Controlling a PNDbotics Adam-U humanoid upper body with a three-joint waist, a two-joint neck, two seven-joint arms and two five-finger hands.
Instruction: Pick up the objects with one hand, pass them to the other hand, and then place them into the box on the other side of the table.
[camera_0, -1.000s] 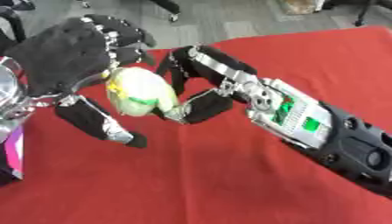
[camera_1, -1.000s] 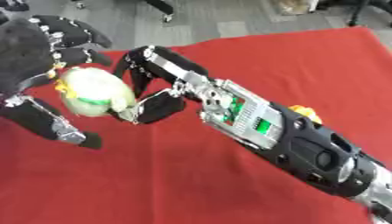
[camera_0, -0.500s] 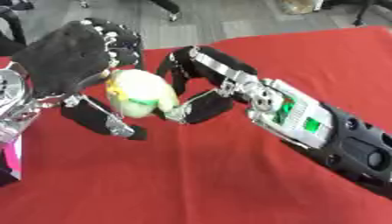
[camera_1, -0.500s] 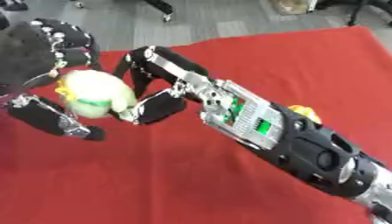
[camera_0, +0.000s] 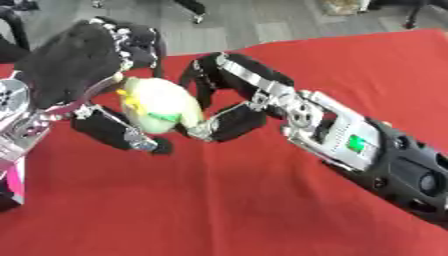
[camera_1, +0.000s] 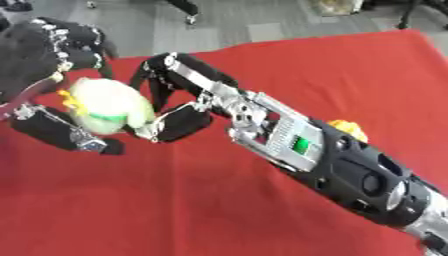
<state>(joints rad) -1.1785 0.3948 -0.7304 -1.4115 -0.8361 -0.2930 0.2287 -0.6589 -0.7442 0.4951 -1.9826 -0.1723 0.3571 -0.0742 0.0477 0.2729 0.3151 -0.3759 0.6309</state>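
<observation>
A red tablecloth (camera_0: 219, 200) is spread over the table, and grey floor is seen beyond its far edge at the top of the left eye view. The cloth's far edge is seen running upward toward the right. Bare red cloth is left open across the near and lower part of the view, under and in front of both arms. At the lower left edge a pink and black thing (camera_0: 10, 180) is seen, only partly in view. A pale yellow-green round object (camera_0: 159, 105) with a green band is held above the cloth between the two hands. The left hand (camera_0: 74, 70) is curled over it from the upper left, with the thumb passing below it. The right hand (camera_0: 232, 102) is brought in from the right, its fingers bent round the object's right side and its thumb tip touching the lower edge.

In the right eye view the same hold is shown, with the object near the left edge and open cloth below and to the right of it. Beside the right forearm a small yellow thing (camera_1: 348, 128) is seen on the cloth.
</observation>
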